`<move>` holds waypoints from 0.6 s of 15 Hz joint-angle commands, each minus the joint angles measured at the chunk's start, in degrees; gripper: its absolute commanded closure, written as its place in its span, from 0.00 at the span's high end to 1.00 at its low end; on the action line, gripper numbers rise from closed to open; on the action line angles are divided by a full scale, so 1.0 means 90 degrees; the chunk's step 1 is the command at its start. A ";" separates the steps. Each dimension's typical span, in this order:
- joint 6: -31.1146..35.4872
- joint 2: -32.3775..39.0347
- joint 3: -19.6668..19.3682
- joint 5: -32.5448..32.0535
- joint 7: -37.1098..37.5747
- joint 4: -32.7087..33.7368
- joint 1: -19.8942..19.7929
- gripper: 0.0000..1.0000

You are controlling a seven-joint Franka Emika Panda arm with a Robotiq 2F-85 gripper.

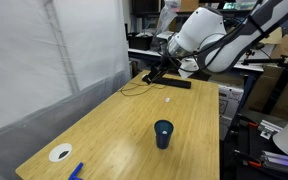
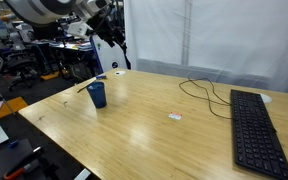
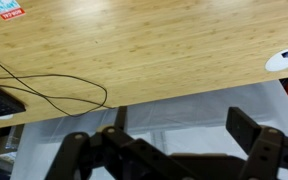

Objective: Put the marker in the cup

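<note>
The dark blue cup (image 1: 163,133) stands upright on the wooden table (image 1: 114,125) and also shows in an exterior view (image 2: 97,94). A thin dark stick (image 2: 82,88) juts left from the cup's rim; it looks like the marker, but it is too small to be sure. My gripper (image 1: 152,72) hangs high above the table, near the cup, and also shows in an exterior view (image 2: 119,48). In the wrist view its fingers (image 3: 164,150) are spread wide with nothing between them. The cup is out of the wrist view.
A black keyboard (image 1: 170,83) with a cable (image 2: 204,95) lies at one end of the table. A small white label (image 2: 174,117) lies mid-table. A flat white disc (image 1: 60,153) and a flat bright-blue object (image 1: 76,170) lie at the opposite end. White curtains flank the table.
</note>
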 commanded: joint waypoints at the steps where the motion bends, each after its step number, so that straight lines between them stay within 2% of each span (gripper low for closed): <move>1: -0.1364 0.0139 -0.0098 0.0234 0.0435 0.0349 0.0033 1.00; 5: -0.3272 0.0138 -0.0144 0.0267 0.0986 0.0850 -0.0101 1.00; 7: -0.4241 -0.0010 -0.0076 0.0281 0.1032 0.1127 -0.0215 1.00; 9: -0.4836 -0.0190 0.0003 0.0396 0.0917 0.1309 -0.0302 1.00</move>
